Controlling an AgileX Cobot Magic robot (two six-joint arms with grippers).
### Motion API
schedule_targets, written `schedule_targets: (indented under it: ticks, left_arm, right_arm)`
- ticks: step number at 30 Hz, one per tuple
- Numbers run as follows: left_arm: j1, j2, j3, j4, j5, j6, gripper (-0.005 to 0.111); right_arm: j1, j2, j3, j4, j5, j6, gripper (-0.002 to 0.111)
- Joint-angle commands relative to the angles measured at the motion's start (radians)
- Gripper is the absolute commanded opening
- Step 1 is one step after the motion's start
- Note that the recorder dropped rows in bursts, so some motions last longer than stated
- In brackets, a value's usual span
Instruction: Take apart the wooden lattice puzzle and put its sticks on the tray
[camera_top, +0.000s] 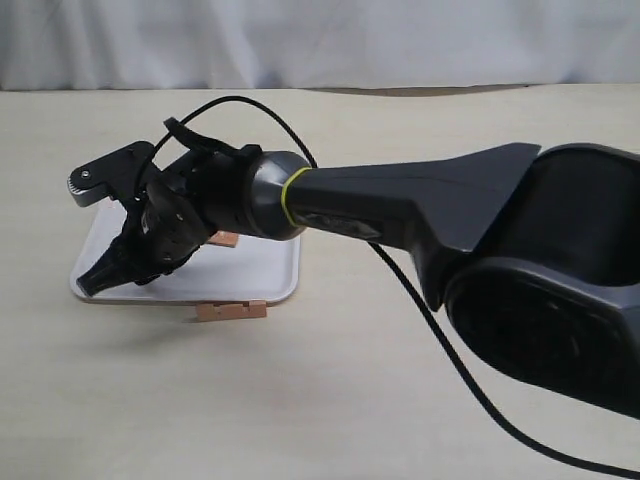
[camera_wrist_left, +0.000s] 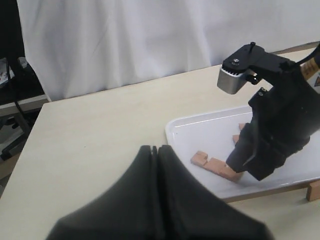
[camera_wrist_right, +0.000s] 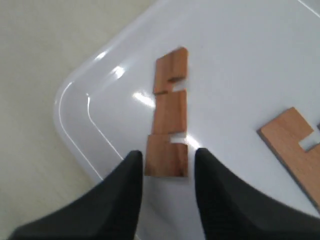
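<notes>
No assembled lattice puzzle shows, only loose sticks. My right gripper (camera_wrist_right: 167, 162) is open low over the white tray (camera_wrist_right: 240, 60). One notched reddish-brown stick (camera_wrist_right: 169, 117) lies flat on the tray, its near end between the parted fingertips (camera_wrist_right: 132, 160) with small gaps either side. A second stick (camera_wrist_right: 292, 142) lies beside it. In the exterior view the right gripper (camera_top: 98, 278) reaches across over the tray (camera_top: 262, 268). Another stick (camera_top: 232, 311) sits at the tray's front rim, outside it. My left gripper (camera_wrist_left: 154, 148) is shut and empty, off the tray's corner.
The right arm's dark body (camera_top: 420, 205) spans the table from the right. Its black cable (camera_top: 440, 345) trails over the tabletop. A white curtain (camera_wrist_left: 140, 40) hangs behind the table. The left arm is not seen in the exterior view.
</notes>
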Motion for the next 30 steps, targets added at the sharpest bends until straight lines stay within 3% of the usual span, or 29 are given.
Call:
schedule_targets:
  ticks: [1, 7, 10, 14, 27, 30]
  left_arm:
    - [0.01, -0.002, 0.003, -0.002, -0.009, 0.005, 0.0]
    - [0.01, -0.002, 0.003, -0.002, -0.009, 0.005, 0.0]
    - [0.01, -0.002, 0.003, -0.002, -0.009, 0.005, 0.0]
    - [0.01, -0.002, 0.003, -0.002, -0.009, 0.005, 0.0]
    - [0.01, -0.002, 0.003, -0.002, -0.009, 0.005, 0.0]
    - [0.01, -0.002, 0.003, -0.002, -0.009, 0.005, 0.0]
  right_arm:
    - [-0.001, -0.034, -0.03, 0.006, 0.031, 0.003, 0.056]
    - [-0.001, -0.145, -0.034, 0.006, 0.2, -0.19, 0.061]
    - [-0.001, -0.201, -0.032, 0.006, 0.449, -0.424, 0.061]
    - [-0.001, -0.206, 0.002, 0.004, 0.604, -0.514, 0.061]
    - [-0.001, -0.206, 0.297, -0.076, 0.268, -0.596, 0.057]
    - [-0.001, -0.202, 0.304, -0.076, 0.24, -0.596, 0.05]
